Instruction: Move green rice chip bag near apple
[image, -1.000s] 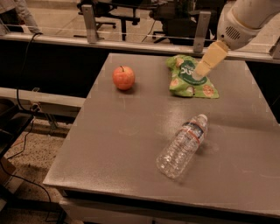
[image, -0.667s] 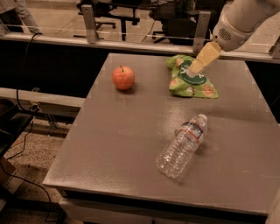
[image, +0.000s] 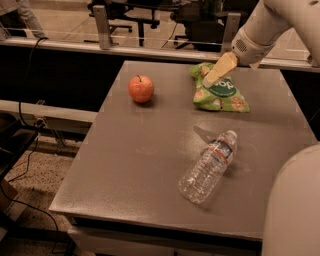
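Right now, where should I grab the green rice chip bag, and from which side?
Probably its crumpled far corner, from above: the green rice chip bag lies flat on the table, so side approaches offer little. The gripper is at that corner, the one facing the apple.

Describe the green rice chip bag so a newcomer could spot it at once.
On the grey table, look toward the far right, just below the claw. The green rice chip bag lies there: a flat, crinkly light-green pouch with a dark logo, unlike the round red apple or the clear bottle.
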